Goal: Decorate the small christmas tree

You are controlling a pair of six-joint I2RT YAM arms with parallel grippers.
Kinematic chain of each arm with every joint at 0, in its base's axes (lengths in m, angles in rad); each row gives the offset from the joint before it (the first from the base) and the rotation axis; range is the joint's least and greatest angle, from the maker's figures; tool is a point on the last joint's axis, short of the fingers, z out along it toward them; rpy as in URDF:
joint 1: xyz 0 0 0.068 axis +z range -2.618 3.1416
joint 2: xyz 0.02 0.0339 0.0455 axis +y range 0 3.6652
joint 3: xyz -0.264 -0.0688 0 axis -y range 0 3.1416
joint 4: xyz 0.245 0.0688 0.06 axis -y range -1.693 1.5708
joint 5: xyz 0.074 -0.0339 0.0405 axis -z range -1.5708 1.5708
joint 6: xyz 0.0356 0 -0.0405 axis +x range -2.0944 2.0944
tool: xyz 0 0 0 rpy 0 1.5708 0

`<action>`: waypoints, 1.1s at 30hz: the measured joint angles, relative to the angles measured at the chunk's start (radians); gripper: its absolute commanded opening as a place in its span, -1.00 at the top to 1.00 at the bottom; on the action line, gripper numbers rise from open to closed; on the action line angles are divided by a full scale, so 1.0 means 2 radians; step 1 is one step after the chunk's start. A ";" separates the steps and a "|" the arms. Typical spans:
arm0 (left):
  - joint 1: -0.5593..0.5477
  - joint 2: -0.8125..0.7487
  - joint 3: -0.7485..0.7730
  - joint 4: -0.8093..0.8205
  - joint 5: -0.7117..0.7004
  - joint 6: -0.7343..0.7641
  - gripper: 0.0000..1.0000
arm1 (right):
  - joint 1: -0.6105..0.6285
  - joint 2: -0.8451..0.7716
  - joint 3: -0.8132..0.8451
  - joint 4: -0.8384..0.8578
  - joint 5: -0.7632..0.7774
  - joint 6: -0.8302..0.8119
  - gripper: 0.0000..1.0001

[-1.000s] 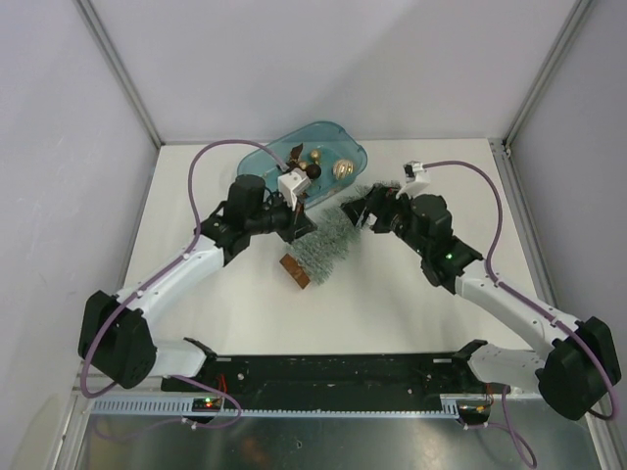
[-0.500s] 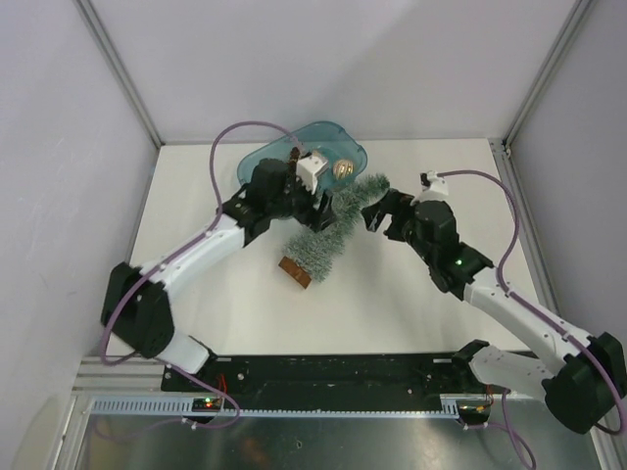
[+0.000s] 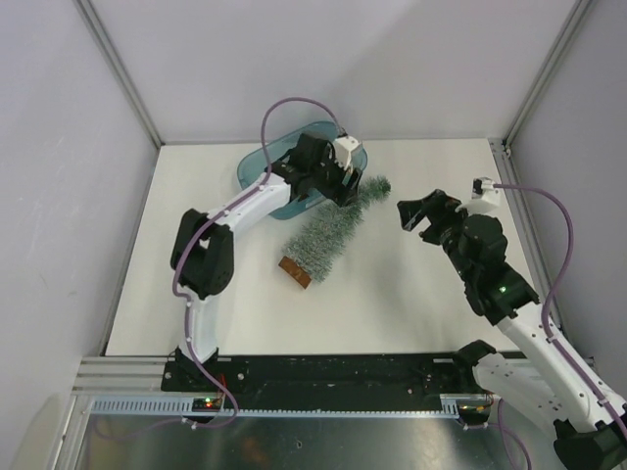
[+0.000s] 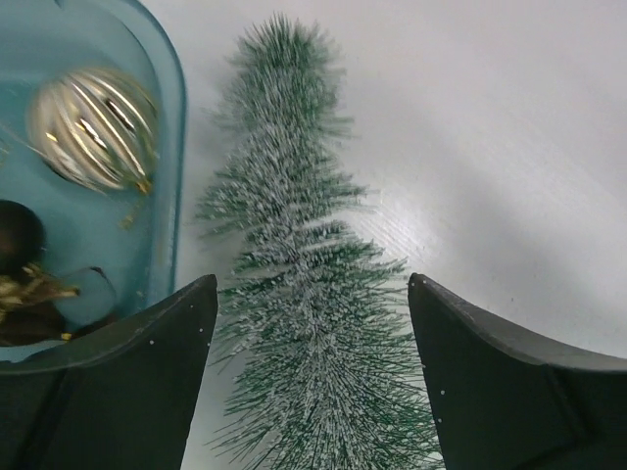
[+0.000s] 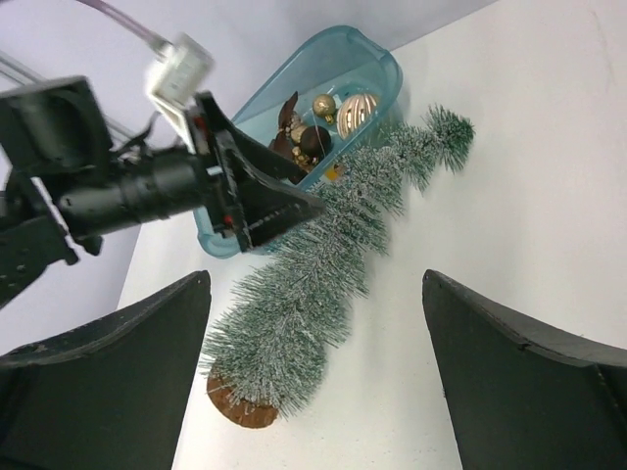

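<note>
The small christmas tree (image 3: 328,233) lies on its side on the white table, wooden base (image 3: 294,271) toward me, bent tip (image 3: 379,184) toward the far right. My left gripper (image 3: 343,189) hovers over the tree's upper half, beside the teal tub (image 3: 253,163). It is open: in the left wrist view its fingers straddle the tree (image 4: 304,313) without touching, left gripper (image 4: 312,286). My right gripper (image 3: 421,210) stands open to the right of the tree, apart from it. The right wrist view takes in the whole tree (image 5: 323,259) beyond the right gripper (image 5: 315,282).
The teal tub (image 5: 377,61) holds a striped gold bauble (image 4: 93,125), a dark bauble (image 4: 15,235), a smaller gold bauble (image 5: 323,103) and a brown star ornament (image 5: 288,114). White walls with metal posts close the table's back and sides.
The left gripper has opened, and its arm has swung up and right along the tree toward its tip and the tub. The right arm has drawn back to the right. The tree's tip still lies where it was.
</note>
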 measured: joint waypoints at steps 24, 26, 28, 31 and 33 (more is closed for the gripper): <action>-0.012 0.054 0.025 -0.068 0.016 0.037 0.99 | -0.023 -0.006 -0.020 -0.013 -0.039 -0.001 -0.83; -0.012 0.052 0.025 -0.069 0.018 0.035 1.00 | -0.025 -0.006 -0.020 -0.010 -0.039 -0.001 -0.83; -0.012 0.047 0.025 -0.072 0.023 0.030 0.99 | -0.027 -0.007 -0.020 -0.007 -0.040 -0.001 -0.83; -0.014 0.028 0.025 -0.079 0.033 0.018 0.98 | -0.029 -0.008 -0.020 -0.003 -0.042 -0.001 -0.83; -0.015 0.009 0.025 -0.080 0.042 0.010 0.98 | -0.030 -0.009 -0.020 0.000 -0.043 -0.001 -0.82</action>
